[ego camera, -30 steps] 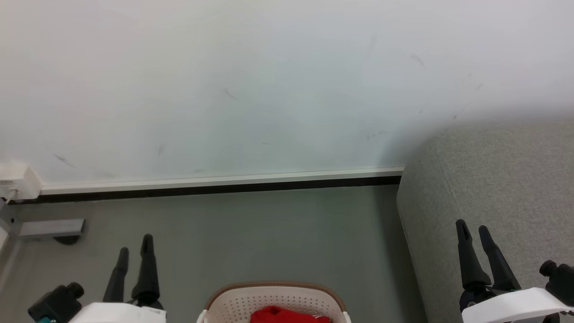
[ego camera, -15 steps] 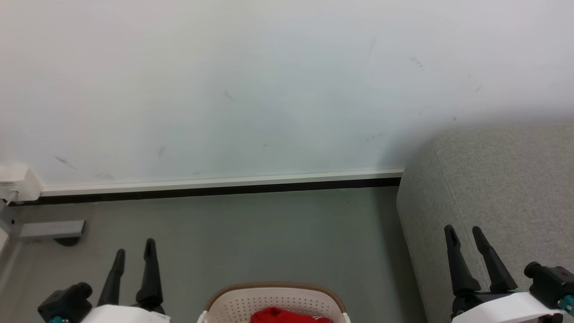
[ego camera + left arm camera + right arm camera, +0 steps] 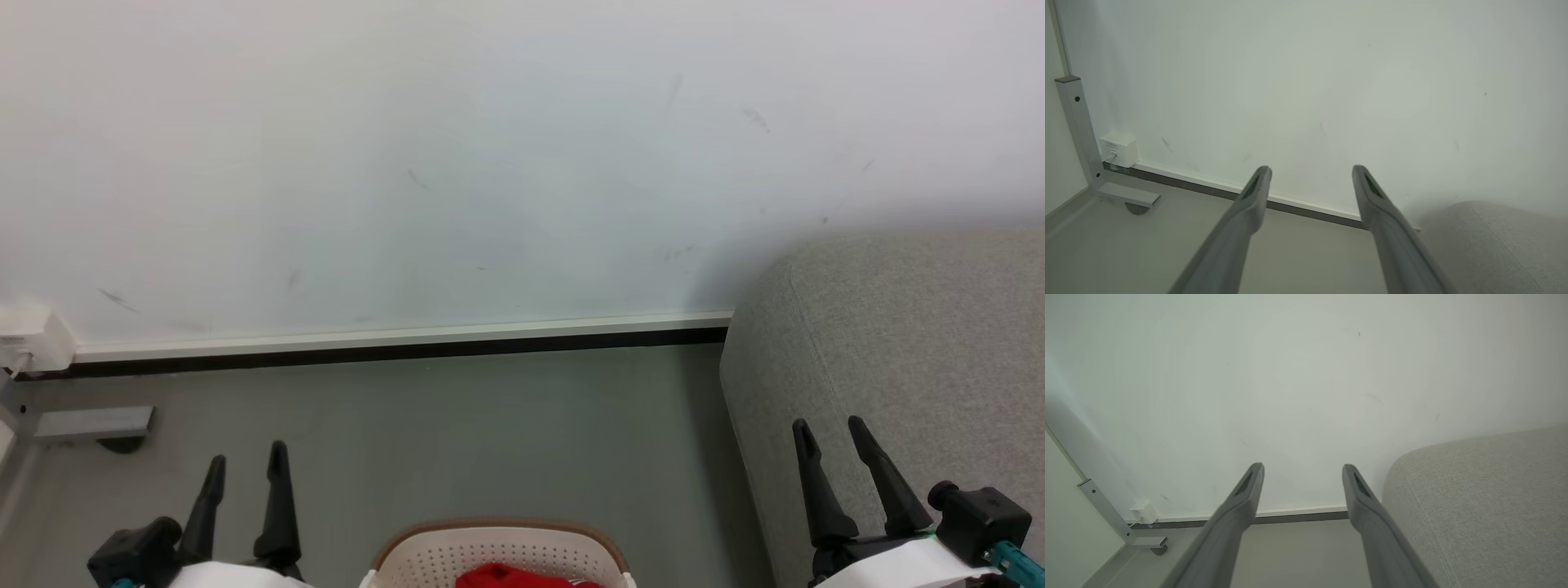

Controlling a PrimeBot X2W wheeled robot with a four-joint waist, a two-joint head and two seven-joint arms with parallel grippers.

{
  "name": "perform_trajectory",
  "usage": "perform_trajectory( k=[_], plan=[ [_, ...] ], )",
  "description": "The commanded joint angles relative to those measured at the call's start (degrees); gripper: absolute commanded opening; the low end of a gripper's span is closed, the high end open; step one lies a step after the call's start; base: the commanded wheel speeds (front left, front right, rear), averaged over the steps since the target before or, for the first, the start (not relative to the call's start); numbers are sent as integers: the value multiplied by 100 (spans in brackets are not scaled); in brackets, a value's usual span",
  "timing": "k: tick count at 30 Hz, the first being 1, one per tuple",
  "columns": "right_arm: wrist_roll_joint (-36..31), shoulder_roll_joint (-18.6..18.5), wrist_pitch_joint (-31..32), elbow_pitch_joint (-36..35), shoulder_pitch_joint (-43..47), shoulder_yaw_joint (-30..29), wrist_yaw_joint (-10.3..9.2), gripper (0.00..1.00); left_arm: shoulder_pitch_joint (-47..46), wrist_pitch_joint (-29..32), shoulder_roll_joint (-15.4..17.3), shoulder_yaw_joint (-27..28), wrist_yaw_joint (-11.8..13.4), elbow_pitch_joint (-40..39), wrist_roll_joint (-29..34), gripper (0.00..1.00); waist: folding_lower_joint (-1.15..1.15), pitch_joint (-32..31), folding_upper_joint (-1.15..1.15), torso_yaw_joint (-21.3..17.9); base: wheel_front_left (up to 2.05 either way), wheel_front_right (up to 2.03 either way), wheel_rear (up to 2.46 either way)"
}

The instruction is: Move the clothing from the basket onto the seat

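Note:
The cream-white perforated basket [image 3: 433, 555] with a brown rim shows at the bottom middle of the head view. Red clothing [image 3: 510, 576] lies inside it, mostly cut off by the frame edge. The light-grey seat [image 3: 914, 343] rises at the right, and shows too in the left wrist view [image 3: 1498, 245] and the right wrist view [image 3: 1486, 506]. My left gripper [image 3: 246, 459] stands open left of the basket, holding nothing. My right gripper [image 3: 829, 430] is open in front of the seat, empty. Both wrist views show spread fingers, left gripper [image 3: 1310, 169], right gripper [image 3: 1302, 467].
A white wall with a dark baseboard [image 3: 392, 347] closes off the far side of the grey floor [image 3: 490, 433]. A white wall box [image 3: 28, 339] and a grey metal frame foot [image 3: 90, 423] stand at the far left.
Both grippers have drawn down and inward in the head view, the right one sliding left. The picture has shifted slightly, the basket sitting a little lower.

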Motion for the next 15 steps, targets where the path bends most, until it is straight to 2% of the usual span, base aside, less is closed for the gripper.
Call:
perform_trajectory(
  k=[1, 15],
  plan=[
    [-128, -4, -67, 16, -104, 8, -8, 100, 25, -38, 68, 15, 3, -2, 162, 100, 0, -4, 0, -2, 0, 0, 0],
    [-712, 18, -230, 85, -150, 75, -10, 100, 50, -211, 85, 4, 53, 82, 839, 100, 0, -26, 0, -27, 0, 0, 0]
  ],
)
